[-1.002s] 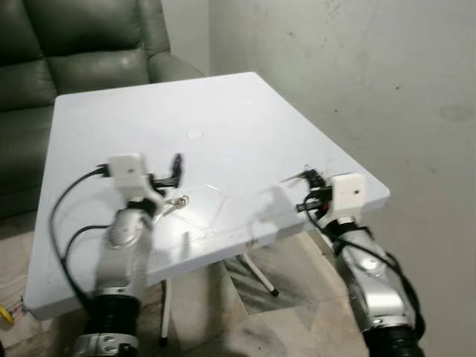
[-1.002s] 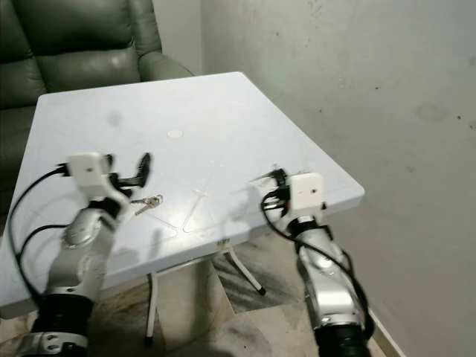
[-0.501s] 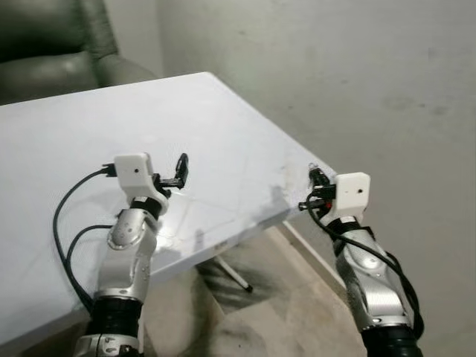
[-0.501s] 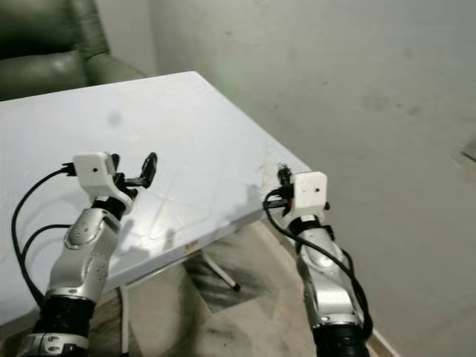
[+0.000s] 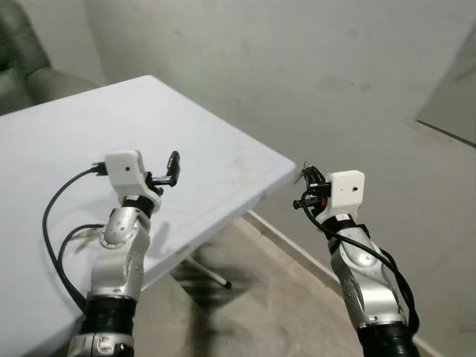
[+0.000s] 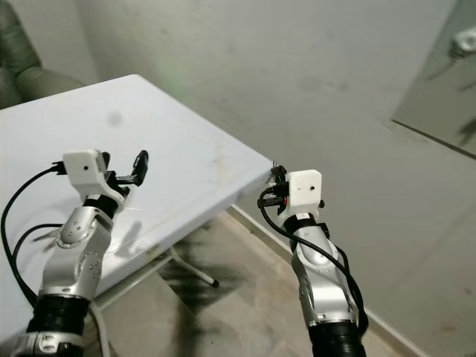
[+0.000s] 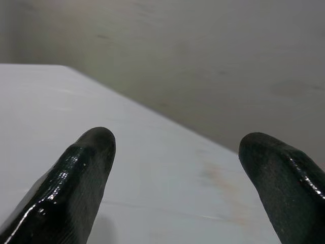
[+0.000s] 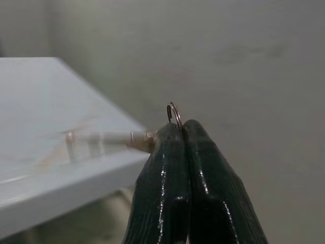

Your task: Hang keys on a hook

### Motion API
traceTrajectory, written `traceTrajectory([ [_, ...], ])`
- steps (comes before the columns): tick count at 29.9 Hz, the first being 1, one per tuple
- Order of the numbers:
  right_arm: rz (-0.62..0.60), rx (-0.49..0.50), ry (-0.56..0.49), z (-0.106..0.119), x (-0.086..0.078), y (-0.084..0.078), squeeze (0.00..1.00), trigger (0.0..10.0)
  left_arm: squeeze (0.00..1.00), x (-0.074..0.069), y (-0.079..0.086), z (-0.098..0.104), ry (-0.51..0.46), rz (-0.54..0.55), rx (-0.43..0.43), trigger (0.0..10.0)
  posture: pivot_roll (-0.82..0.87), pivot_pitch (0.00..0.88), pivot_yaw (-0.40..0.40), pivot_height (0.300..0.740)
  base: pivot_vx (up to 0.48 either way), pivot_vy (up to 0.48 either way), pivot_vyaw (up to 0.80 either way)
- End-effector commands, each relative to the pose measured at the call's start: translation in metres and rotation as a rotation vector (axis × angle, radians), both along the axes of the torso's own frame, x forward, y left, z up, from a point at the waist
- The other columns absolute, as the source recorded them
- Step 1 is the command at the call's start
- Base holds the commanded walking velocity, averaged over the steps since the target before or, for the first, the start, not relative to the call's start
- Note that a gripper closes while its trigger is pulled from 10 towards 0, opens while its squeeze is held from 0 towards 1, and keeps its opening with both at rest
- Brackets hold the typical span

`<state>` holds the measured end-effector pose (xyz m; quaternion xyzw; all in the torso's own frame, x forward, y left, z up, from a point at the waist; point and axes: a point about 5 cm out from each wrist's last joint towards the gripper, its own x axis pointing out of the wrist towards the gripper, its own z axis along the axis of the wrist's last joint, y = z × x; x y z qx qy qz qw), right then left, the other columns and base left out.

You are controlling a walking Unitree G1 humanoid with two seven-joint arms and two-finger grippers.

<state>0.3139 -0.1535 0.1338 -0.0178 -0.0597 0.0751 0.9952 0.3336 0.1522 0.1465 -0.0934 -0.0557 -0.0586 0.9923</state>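
My right gripper [image 8: 181, 127] is shut on a set of keys. The thin metal key ring [image 8: 174, 111] sticks up above the fingertips, and a pale key [image 8: 101, 138] juts out sideways from them. In the head views this gripper [image 5: 303, 175] is held up in the air just past the corner of the white table [image 5: 208, 141], facing the grey wall. My left gripper [image 5: 168, 173] hovers over the table with its black fingers [image 7: 91, 152] wide apart and nothing between them.
A grey plaster wall [image 5: 297, 67] runs behind the table. A darker panel [image 5: 455, 97] shows at the upper right. A green armchair [image 5: 26, 63] stands at the far left. Tiled floor [image 5: 253, 297] lies below the table's folding legs [image 5: 212, 275].
The whole picture has swung to the right, so the table and armchair have slid left and more wall shows. Both arms keep their pose, and the right gripper still holds the keys.
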Motion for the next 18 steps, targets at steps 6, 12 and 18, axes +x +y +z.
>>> traceTrajectory([
  [6,0.014,0.015,-0.02,0.0056,0.0017,0.0057,0.0,10.0,0.0,0.0009,0.0074,0.0044,-0.011,0.023,0.023,10.0,0.0,0.0,-0.014,0.74,0.0,0.0,-0.6],
  [12,0.015,0.014,-0.021,0.0059,0.002,0.0052,0.0,10.0,0.0,0.001,0.0034,0.004,-0.011,0.016,0.022,10.0,0.0,0.0,-0.015,0.74,0.0,0.0,-0.6],
  [18,0.017,0.012,-0.022,0.0061,0.0017,0.0054,0.0,10.0,0.0,0.0011,0.0014,0.0036,-0.011,0.006,0.023,10.0,0.0,0.0,-0.014,0.74,0.0,0.0,-0.6],
])
